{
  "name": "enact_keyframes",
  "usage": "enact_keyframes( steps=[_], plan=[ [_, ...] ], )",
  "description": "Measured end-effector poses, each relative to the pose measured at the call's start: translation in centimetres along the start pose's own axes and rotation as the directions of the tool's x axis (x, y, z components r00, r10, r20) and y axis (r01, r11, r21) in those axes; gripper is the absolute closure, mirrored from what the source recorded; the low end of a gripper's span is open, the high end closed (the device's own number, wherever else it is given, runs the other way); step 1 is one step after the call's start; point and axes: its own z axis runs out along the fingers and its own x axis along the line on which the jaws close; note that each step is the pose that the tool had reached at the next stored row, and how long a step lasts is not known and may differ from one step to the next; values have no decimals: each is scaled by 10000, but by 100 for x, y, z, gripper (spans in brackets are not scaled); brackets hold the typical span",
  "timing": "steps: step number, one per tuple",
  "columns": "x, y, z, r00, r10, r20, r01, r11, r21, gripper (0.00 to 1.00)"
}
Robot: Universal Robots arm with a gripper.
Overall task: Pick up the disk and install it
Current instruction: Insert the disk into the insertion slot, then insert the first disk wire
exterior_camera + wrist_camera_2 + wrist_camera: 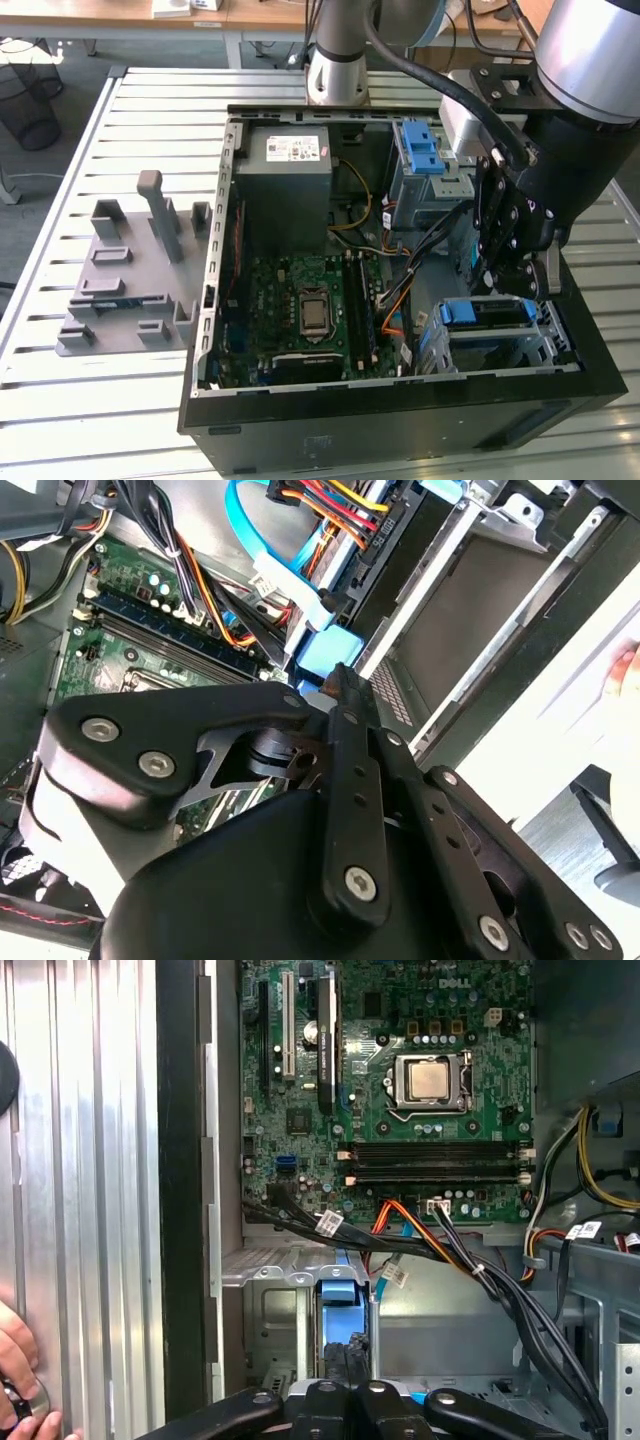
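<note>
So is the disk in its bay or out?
In: the disk sits with its blue rails inside the grey bay, directly below the claw. Whether it is fully seated, cannot tell.

The disk [487,313] sits in the grey metal drive bay [548,345] at roughly the 4 o'clock position of the open computer case [300,425] in the exterior view. Its visible edge is a blue plastic rail with a dark body beneath; the label face cannot be seen. In the first wrist view, the blue rail [341,1291] appears between the bay walls.
</note>
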Motion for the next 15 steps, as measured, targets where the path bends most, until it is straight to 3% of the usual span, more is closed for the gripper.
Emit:
enact_keyframes(
  steps=[15],
  plan=[
    [0, -5, 5, 10000, 0, 1, 0, 10000, 0, 89]
  ],
)
